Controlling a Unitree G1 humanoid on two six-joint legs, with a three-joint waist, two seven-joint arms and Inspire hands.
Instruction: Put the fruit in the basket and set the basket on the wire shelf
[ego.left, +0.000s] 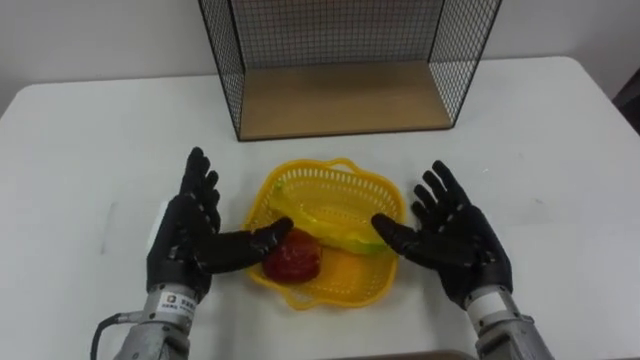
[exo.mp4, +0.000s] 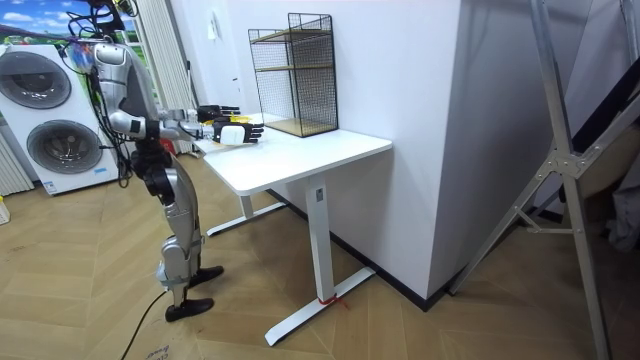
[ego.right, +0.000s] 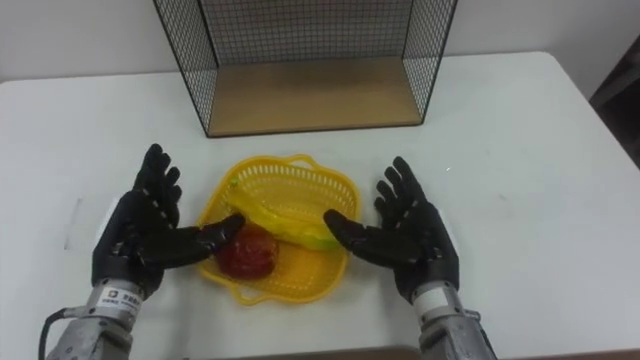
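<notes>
The fruit is seen lying in the basket on the table, before the shelf. It is flanked by the left hand and right hand, both spread, nothing gripped. Next, its sides must be clasped.

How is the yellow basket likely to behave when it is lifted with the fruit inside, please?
The basket looks like thin lattice plastic, so probably light, and may flex if the left hand and right hand beside it squeeze. The red fruit and banana lie toward its near side, so it might tip that way when lifted.
</notes>
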